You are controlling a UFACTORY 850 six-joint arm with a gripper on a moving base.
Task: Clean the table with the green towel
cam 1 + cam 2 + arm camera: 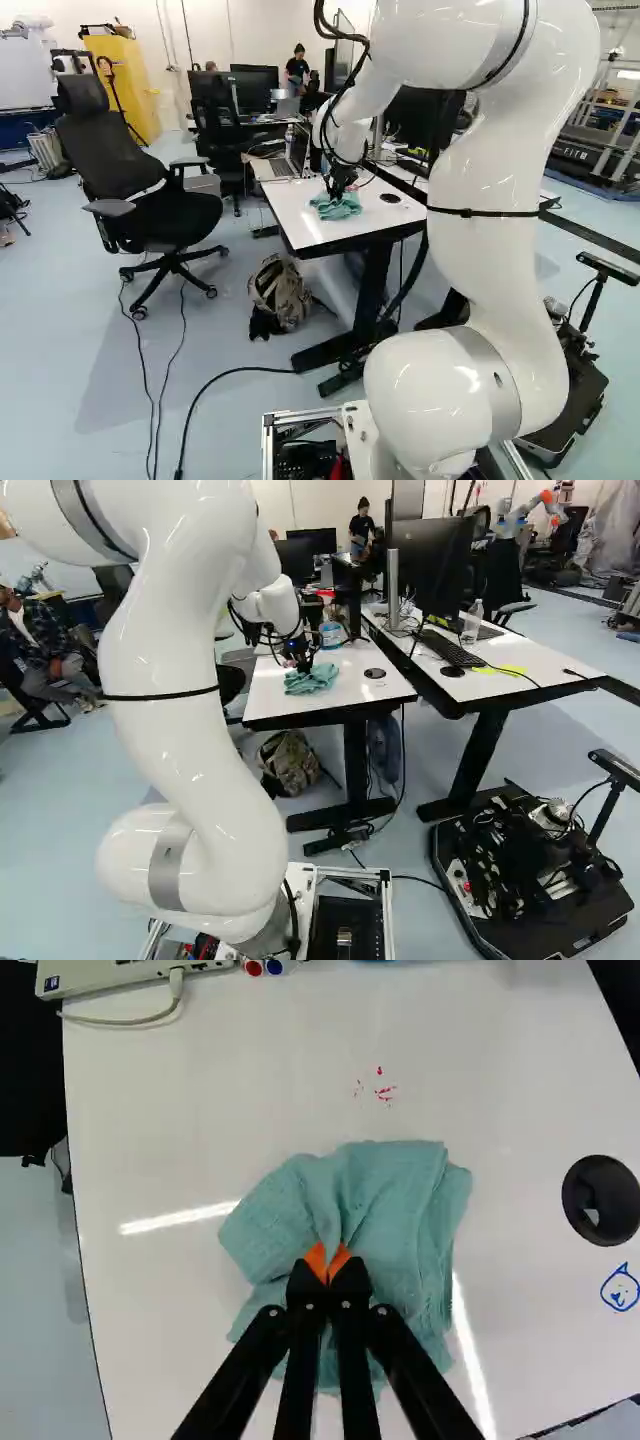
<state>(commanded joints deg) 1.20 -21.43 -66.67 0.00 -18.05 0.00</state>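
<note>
At the near end of the white table [312, 232], my gripper [337, 192] points down onto the green towel [338, 207]. The wrist view shows the gripper [328, 1264] with its orange tips together, shut on a pinched fold of the towel [395, 1210]. The cloth lies crumpled and spread on the tabletop around the fingers. Ahead of the towel are small red marks [384, 1092] on the white surface. A blue drawn face [620, 1288] is beside the towel, near a round black cable hole [601, 1200].
A laptop [130, 972] and marker pens [264, 966] lie beyond the red marks. A blue-lidded tub [330, 634] stands behind the towel. A second desk with a monitor [432, 568] adjoins. A black office chair [160, 215] and a backpack [281, 292] are on the floor.
</note>
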